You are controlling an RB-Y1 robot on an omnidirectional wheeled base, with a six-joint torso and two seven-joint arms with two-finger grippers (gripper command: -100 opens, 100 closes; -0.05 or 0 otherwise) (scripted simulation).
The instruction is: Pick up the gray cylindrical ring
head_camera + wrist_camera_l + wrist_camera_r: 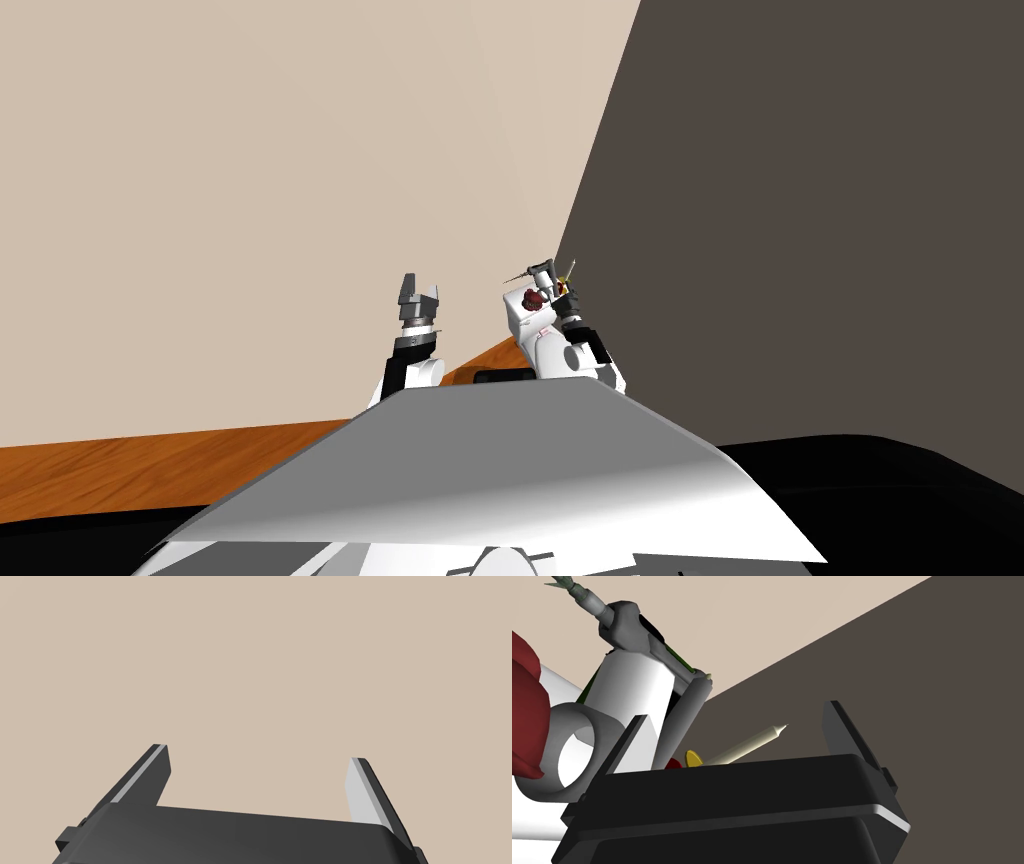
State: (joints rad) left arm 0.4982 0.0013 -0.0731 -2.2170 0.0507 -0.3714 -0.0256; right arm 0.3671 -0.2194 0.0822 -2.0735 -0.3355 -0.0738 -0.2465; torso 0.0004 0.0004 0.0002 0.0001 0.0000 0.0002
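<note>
While your right gripper (735,711) holds its two fingers spread wide, the gray ring (604,722) is not between them. It sits just outside one finger (628,741), and that finger crosses in front of its rim. You look straight into the ring's open bore; it is a short, thick-walled tube. A dark red lump (524,701) lies just beside the ring, on the side away from the gripper.

Past the ring stands a white cylinder (632,686). A grey drill-like tool (624,626) leans over its top and a grey rod (687,716) slants down beside it. Close to the gripper's dark body, a pale pointed stick (747,745) angles up from a yellow disc (693,758) and a small red piece (673,764).

Behind this clutter a beige wall (772,611) meets a dark brown wall (937,676).

Your left gripper (258,752) is raised before the beige wall with its fingers also apart. In the head view it stands well left of the clutter, above a wooden floor (150,460).
</note>
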